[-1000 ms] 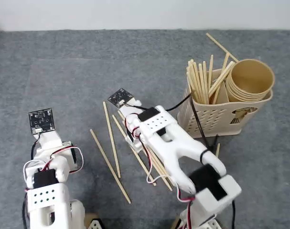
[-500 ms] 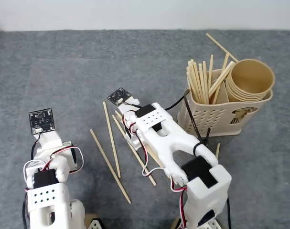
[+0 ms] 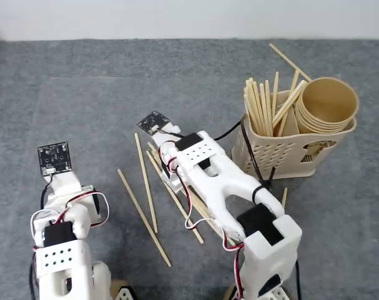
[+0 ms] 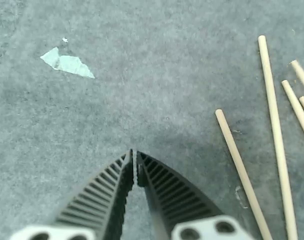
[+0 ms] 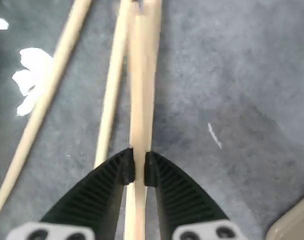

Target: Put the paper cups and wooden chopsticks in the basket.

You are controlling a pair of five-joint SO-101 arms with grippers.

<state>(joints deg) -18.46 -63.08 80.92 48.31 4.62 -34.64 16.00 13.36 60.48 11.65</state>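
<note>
Where the high view looks down on the grey tabletop [image 3: 83, 100], the basket [image 3: 283, 153] stands at about 2 o'clock. A nested stack of paper cups [image 3: 326, 103] fills its 3 o'clock side, and a sheaf of chopsticks [image 3: 258, 109] stands on end in its 9 o'clock side. Several loose chopsticks [image 3: 145, 181] lie flat near the middle, at roughly 8 o'clock from the basket. The right arm [image 3: 208, 172] stretches from 6 o'clock out over them, its wrist above their far ends. The left arm [image 3: 61, 212] sits at 7 o'clock, well apart from the basket, with the loose sticks off toward its 3 o'clock.

From the left wrist, the left tool [image 4: 133, 157] has its ribbed fingers pressed tip to tip with nothing between them, above bare tabletop. A paper scrap [image 4: 66, 62] lies ahead of it, and the loose chopsticks lie off to one side, not touching it.

From the right wrist, the right tool [image 5: 136, 162] is clamped tight on a held chopstick [image 5: 140, 90], which runs straight out ahead between the fingers. I cannot tell whether it is one stick or two pressed together. Two more sticks lie beside it, near a white scrap [image 5: 31, 75].
</note>
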